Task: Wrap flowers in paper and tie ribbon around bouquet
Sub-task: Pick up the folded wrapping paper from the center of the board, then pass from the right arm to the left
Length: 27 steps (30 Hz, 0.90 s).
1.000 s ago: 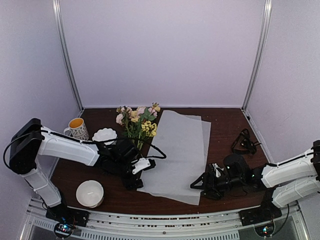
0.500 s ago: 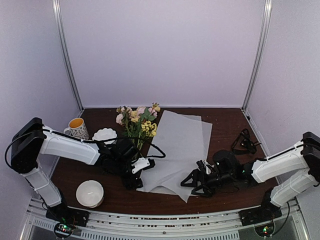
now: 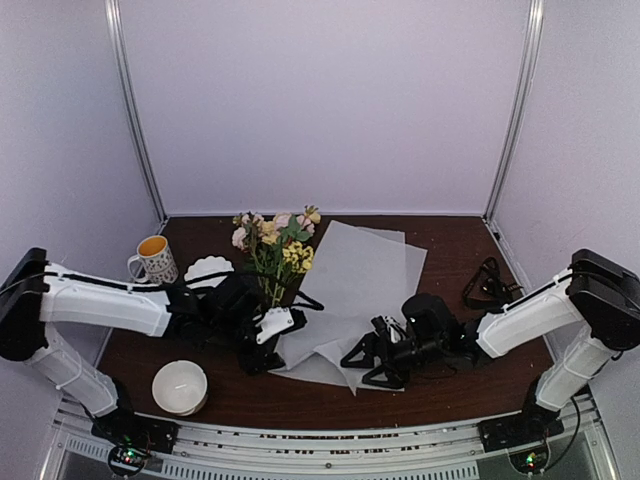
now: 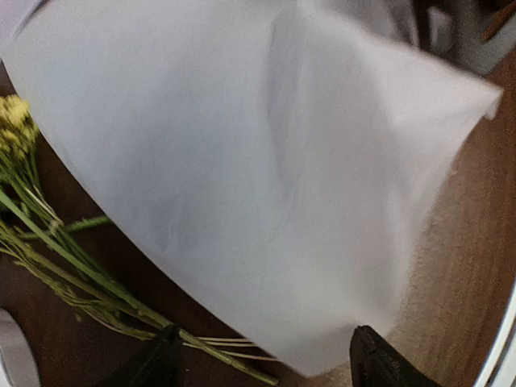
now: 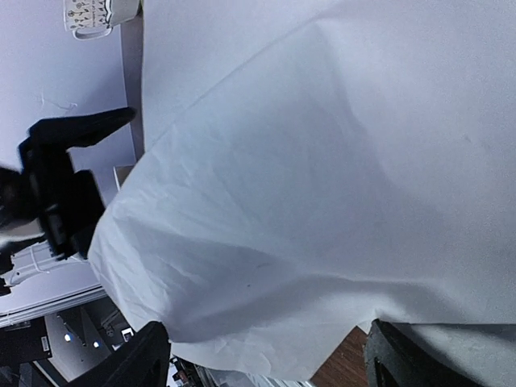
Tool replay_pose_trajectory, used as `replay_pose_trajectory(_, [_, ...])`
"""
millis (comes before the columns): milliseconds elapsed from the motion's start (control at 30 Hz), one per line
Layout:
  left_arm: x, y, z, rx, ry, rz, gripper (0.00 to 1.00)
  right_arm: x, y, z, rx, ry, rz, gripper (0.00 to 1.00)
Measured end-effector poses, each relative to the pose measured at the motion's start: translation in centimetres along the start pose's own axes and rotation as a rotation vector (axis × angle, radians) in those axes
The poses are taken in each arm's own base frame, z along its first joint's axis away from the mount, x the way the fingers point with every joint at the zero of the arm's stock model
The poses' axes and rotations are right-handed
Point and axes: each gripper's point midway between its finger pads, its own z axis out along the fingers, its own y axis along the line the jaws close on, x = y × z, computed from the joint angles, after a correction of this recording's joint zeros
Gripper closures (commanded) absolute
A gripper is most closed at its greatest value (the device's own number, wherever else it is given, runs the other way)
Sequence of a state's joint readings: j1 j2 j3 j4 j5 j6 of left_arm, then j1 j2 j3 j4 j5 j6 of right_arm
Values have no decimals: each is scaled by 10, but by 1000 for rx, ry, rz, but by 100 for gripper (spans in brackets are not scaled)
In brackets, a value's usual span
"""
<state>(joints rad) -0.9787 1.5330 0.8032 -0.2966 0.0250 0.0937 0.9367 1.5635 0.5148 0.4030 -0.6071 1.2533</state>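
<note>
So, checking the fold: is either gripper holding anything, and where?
Nothing is clamped: left gripper and right gripper stand open around the near edge of the paper.

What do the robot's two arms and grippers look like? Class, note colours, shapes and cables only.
The left arm and right arm have smooth white shells with bulky black joint housings. A thin black cable runs along the left arm. The left gripper and right gripper are black, each with two tapered fingers.
</note>
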Motion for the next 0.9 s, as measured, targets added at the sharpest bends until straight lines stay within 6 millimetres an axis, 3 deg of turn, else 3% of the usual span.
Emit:
replay_pose_trajectory(133, [-46, -13, -60, -55, -242, 110, 18, 0, -7, 5, 16, 11, 12, 16])
replay_pose_trajectory(233, [-69, -29, -77, -72, -295, 209, 18, 0, -6, 7, 9, 14, 10, 16])
replay_pose_trajectory(333, [-71, -45, -64, -62, -227, 295, 19, 0, -5, 9, 4, 18, 8, 16])
replay_pose_trajectory(400, [-56, -45, -44, -74, -130, 334, 19, -1, -4, 10, 2, 18, 7, 16])
replay_pose_trajectory(533, [-17, -30, -15, -144, 76, 412, 22, -1, -4, 10, 0, 19, 5, 16])
replay_pose_trajectory(600, [-12, -20, -9, -194, 128, 446, 25, -1, -3, 10, -1, 20, 4, 16])
replay_pose_trajectory(667, [-22, -10, -8, -254, 140, 466, 28, -1, -3, 10, -3, 22, 3, 16])
replay_pose_trajectory(767, [-42, -2, -7, -309, 100, 469, 45, -1, -3, 10, -4, 22, 1, 16])
replay_pose_trajectory(900, [-53, -1, -8, -325, 63, 471, 82, -4, -4, 9, -3, 16, -9, 16])
